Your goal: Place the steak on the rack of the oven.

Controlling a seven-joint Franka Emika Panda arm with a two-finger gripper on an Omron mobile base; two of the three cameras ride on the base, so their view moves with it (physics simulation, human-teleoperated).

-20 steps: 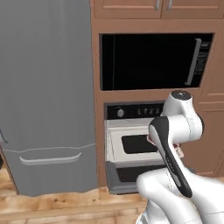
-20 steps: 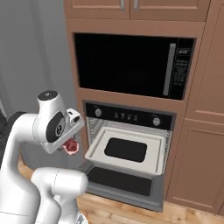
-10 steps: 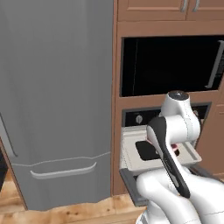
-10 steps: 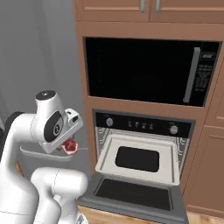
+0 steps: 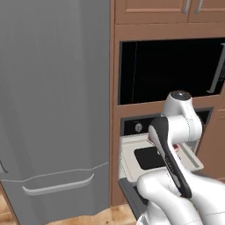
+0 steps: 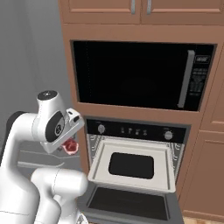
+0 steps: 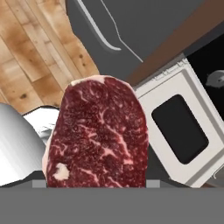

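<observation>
Left base view: the white arm hides most of the open oven (image 5: 145,127), where the rack (image 5: 132,149) juts out below a knob.

Right base view: the gripper (image 6: 70,146) carries the steak (image 6: 69,147) left of the oven (image 6: 135,131) — well short of the pulled-out rack (image 6: 131,165).

Hand view: the steak (image 7: 98,135) stands upright in the jaws, clamped, with the rack (image 7: 175,127) beyond it.

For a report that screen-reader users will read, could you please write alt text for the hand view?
A raw red steak with a pale fat edge hangs in the foreground, held by the hand. Behind it to the right lies the cream rack with its black centre panel, pulled out of the oven, above a wooden floor.
</observation>
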